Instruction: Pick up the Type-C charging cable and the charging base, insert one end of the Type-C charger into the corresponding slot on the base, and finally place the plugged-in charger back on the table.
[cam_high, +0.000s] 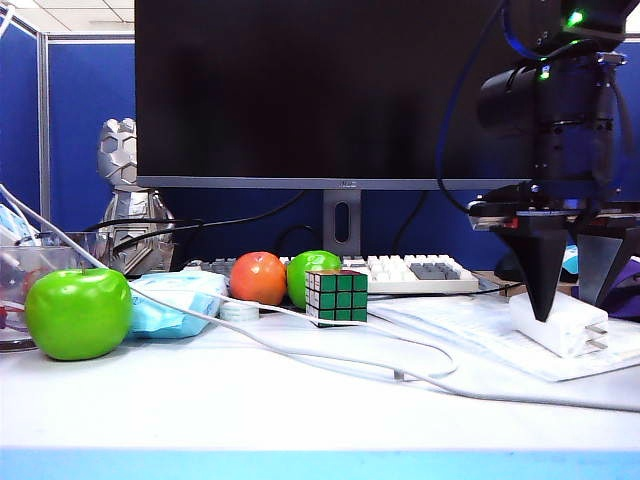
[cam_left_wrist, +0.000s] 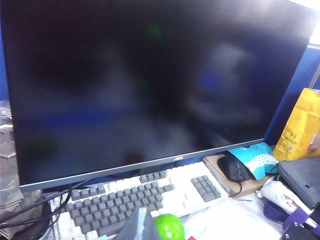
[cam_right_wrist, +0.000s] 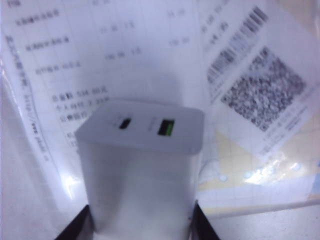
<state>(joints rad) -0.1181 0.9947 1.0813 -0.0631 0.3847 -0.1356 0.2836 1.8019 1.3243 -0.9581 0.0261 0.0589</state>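
Note:
The charging base (cam_high: 560, 326) is a small white block, tilted on printed sheets (cam_high: 470, 320) at the right of the table (cam_high: 200, 400). My right gripper (cam_high: 567, 308) points down over it, a black finger on either side. In the right wrist view the charging base (cam_right_wrist: 142, 165) fills the gap between the fingers (cam_right_wrist: 75, 229), ports facing up; the right gripper (cam_right_wrist: 139, 227) is shut on it. The Type-C charging cable (cam_high: 400, 375), a thin white cord, lies loose mid-table. My left gripper (cam_left_wrist: 142, 225) is shut, held level high above the table, pointing toward the monitor, out of the exterior view.
A green apple (cam_high: 78, 312), a blue packet (cam_high: 175, 300), an orange fruit (cam_high: 258, 278), a second green apple (cam_high: 310, 272) and a Rubik's cube (cam_high: 337, 296) stand in front of the keyboard (cam_high: 420, 272) and monitor (cam_high: 330, 90). A longer white cord (cam_high: 540, 400) crosses the table.

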